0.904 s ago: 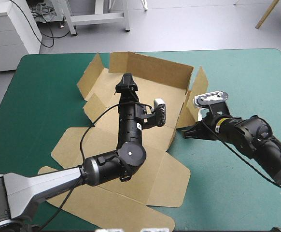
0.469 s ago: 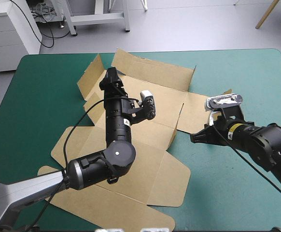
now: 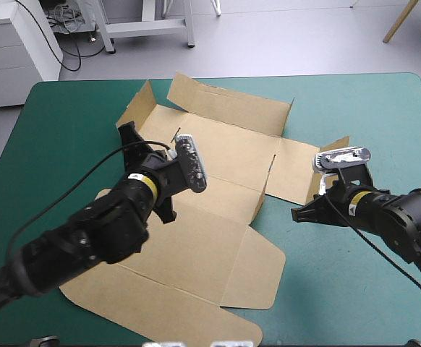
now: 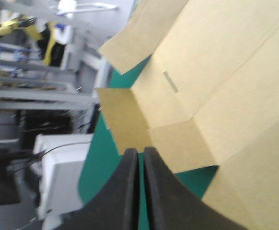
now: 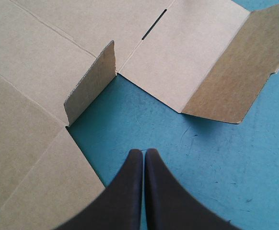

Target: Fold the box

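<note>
The brown box (image 3: 218, 238) lies spread out on the teal-green cover, its far wall (image 3: 232, 101) and left flaps partly raised. My left gripper (image 3: 129, 134) is at the box's left side, by the left flaps. In the left wrist view its black fingers meet, and the left gripper (image 4: 140, 151) points at the edge where two small flaps (image 4: 178, 143) join; no board shows between them. My right gripper (image 3: 297, 215) is held shut above the cover just right of the box. The right gripper (image 5: 143, 151) faces a small raised tab (image 5: 91, 81) and the right flap (image 5: 230, 76).
Bare teal-green cover (image 3: 355, 116) stretches to the right of the box and beyond my right arm. The box's front lid panel (image 3: 160, 311) reaches close to the table's near edge.
My left arm swung from the box's middle to its left side and its fingers shut. My right gripper drew back to the right, and the right flap dropped from upright but is still partly raised.
</note>
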### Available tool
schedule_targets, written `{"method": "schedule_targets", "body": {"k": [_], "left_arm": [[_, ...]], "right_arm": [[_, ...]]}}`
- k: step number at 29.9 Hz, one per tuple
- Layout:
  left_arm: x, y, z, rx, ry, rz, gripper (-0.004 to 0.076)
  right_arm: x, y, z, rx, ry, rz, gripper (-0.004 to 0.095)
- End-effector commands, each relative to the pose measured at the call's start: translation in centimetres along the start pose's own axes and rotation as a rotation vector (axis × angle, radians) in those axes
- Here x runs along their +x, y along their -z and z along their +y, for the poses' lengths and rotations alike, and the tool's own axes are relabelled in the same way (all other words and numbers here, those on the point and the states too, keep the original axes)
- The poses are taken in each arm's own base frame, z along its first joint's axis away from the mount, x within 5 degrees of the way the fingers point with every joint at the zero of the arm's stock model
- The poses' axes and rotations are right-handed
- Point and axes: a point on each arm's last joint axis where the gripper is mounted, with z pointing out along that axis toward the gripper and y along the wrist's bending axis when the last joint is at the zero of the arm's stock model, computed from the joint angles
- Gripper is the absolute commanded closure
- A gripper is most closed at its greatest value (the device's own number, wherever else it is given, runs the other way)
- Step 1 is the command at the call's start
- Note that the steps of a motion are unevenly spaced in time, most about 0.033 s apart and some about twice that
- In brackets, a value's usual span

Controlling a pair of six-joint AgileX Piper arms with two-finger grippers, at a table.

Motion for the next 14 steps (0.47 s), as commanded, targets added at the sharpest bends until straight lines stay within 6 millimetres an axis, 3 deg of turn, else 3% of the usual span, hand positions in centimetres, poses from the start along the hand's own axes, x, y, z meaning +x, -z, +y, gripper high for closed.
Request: {"method": "schedule_targets", "body": {"k": [1,8,14], "left_arm": [[0.5,4.6,2.8,0.083,0.109,-0.178,0.0711],[4.1,9.3,3.4,0.275,0.25,-0.283,0.0711],[7.5,12.2,4.4,0.27,0.395,-0.357,0.0721]], "right_arm": [[-1.0,1.3,0.1,-0.017,0.0,-0.09,0.091],[-0.6,2.4,0.0,-0.017,-0.001,-0.104,0.091],[-0.3,3.7,-0.2,-0.021,-0.004,-0.135,0.0911]]}}
